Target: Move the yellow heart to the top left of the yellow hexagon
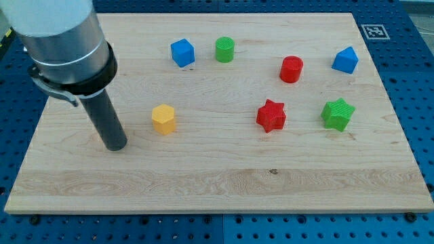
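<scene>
The yellow hexagon sits on the wooden board, left of the middle. No yellow heart shows in the view; the arm covers the board's upper left part. My tip rests on the board to the left of the yellow hexagon and slightly lower in the view, with a gap between them.
A blue cube and a green cylinder stand near the view's top. A red cylinder and a blue block are at the upper right. A red star and a green star lie right of the middle.
</scene>
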`<action>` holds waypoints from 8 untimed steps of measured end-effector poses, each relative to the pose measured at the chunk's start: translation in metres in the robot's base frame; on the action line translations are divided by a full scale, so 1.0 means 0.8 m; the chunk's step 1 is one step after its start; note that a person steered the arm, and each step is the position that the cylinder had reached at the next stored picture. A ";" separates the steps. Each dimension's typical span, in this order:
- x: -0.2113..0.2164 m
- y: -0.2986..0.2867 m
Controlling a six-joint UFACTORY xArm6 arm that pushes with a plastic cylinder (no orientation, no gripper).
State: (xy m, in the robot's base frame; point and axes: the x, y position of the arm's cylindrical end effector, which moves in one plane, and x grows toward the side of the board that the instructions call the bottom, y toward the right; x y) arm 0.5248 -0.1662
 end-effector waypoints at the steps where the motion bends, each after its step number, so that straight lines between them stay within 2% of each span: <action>1: 0.009 -0.007; 2: 0.035 -0.012; 4: -0.023 -0.038; 5: -0.079 -0.074; 7: -0.101 -0.120; 8: -0.085 -0.083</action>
State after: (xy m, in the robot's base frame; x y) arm 0.4565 -0.2326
